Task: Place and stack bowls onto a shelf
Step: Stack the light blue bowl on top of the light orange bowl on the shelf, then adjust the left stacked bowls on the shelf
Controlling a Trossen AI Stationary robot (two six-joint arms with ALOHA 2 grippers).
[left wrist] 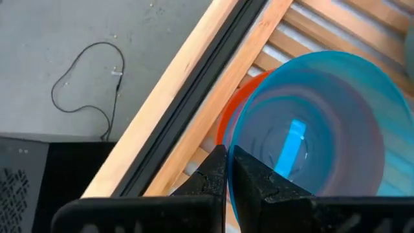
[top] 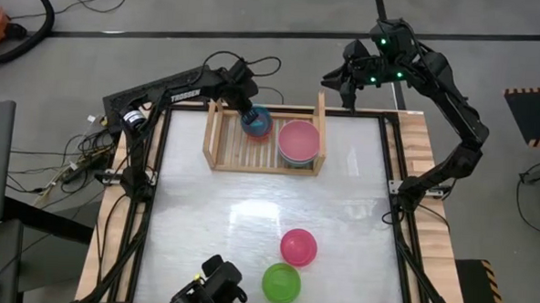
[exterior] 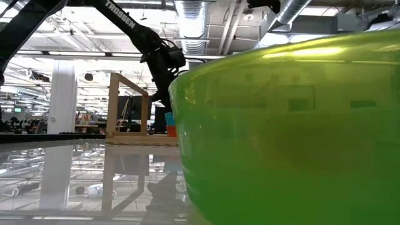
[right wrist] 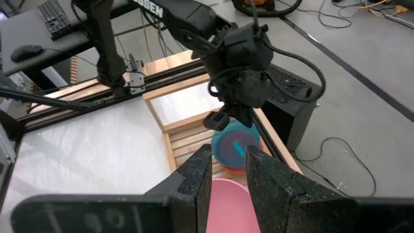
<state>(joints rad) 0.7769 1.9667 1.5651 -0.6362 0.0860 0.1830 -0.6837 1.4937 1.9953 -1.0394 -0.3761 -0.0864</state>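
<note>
The light wooden shelf (top: 218, 135) stands at the table's far edge. My left gripper (top: 246, 111) reaches into its left part, shut on a blue bowl (left wrist: 323, 116). That bowl is over a red-orange bowl (left wrist: 234, 107) on the slats. A pink bowl (top: 299, 139) tops a stack in the shelf's right part. My right gripper (top: 339, 81) hangs open above the shelf's far right corner with nothing between its fingers (right wrist: 194, 175). A magenta bowl (top: 299, 247) and a lime green bowl (top: 281, 283) rest on the table near its front edge. My left gripper pinches the blue bowl's rim (left wrist: 234, 139) on its left side between its two fingers, one inside the bowl and one outside. The fingers slant steeply down from the table's left. The bowl sits tilted in the red-orange bowl; whether it rests there I cannot tell.
The shelf's raised side walls (top: 321, 126) flank the bowls. In the low view the lime green bowl (exterior: 281, 125) fills the foreground and hides most of the table. The white table top (top: 212, 222) between the shelf and the two near bowls is bare.
</note>
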